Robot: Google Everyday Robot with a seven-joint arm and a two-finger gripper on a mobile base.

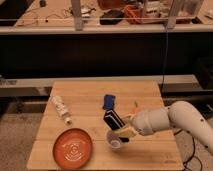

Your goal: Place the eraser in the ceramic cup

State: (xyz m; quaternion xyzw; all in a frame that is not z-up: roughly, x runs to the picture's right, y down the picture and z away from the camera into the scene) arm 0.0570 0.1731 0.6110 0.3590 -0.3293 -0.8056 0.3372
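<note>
Here, the wooden bench (150, 95) fills the lower half of the camera view, and the robot's pale arm (186, 118) reaches in over it from the right edge. The orange plate (56, 149) lies at the bench's front-left corner and plays no part in the task.

The hand (125, 132) sits at the arm's left end, near the front of the bench and a little right of centre. It appears clamped on the eraser (113, 119), gripping the lower part of the block.

The eraser is held off the bench and tilted. Its long axis runs from upper left down to lower right, with the upper end sticking out up and to the left of the hand. The lower end is still just right of the ceramic cup (111, 145). The cup stands upright just beside the plate's right edge and below and a little left of the hand.

The eraser's tip has not yet passed the rim. My judgement is that the carry is nearly done. What remains is a short move left to bring the tip over the cup, a descent, then a release, keeping the tip inside the rim so the small cup is not tipped.

A blue block (108, 102) lies just behind the eraser's upper end. A small white bottle-like object (62, 108) lies well apart on the left.
</note>
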